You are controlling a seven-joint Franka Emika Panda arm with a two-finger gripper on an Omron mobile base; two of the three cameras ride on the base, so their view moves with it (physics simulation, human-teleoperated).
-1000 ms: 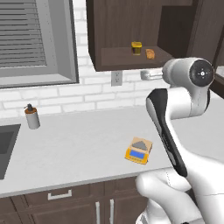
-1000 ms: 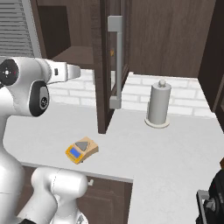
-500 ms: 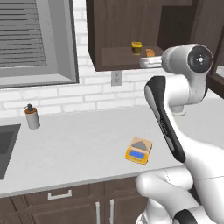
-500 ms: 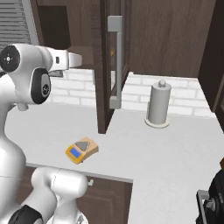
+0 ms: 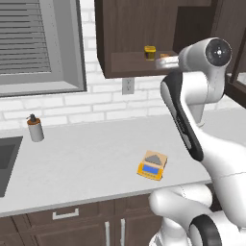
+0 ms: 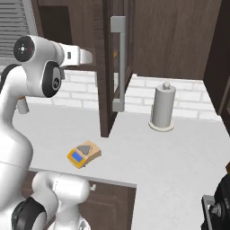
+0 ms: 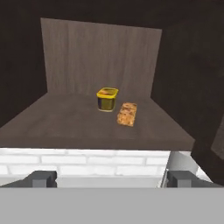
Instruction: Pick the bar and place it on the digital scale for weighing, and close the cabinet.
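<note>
The tan speckled bar (image 7: 127,114) lies flat on the inner shelf (image 7: 65,124) of the dark brown cabinet (image 5: 129,29), just right of a yellow jar. My gripper (image 7: 111,179) is open, level with the shelf's front edge and a short way out from it, with the bar ahead between the lines of its fingers. In the right base view the hand (image 6: 83,56) is to the left of the open door (image 6: 107,67) with its silver handle (image 6: 120,63). The orange-yellow digital scale (image 5: 152,165) (image 6: 84,153) sits on the counter with its plate bare.
The small yellow jar (image 7: 106,99) (image 5: 150,52) stands next to the bar on its left. A soap bottle (image 5: 34,129) stands beside the sink (image 5: 6,161). A paper towel holder (image 6: 162,108) is right of the open door, which juts out over the counter.
The arm has risen and swung the hand up to the height of the cabinet shelf. Bar, jar, scale and door have stayed put.
</note>
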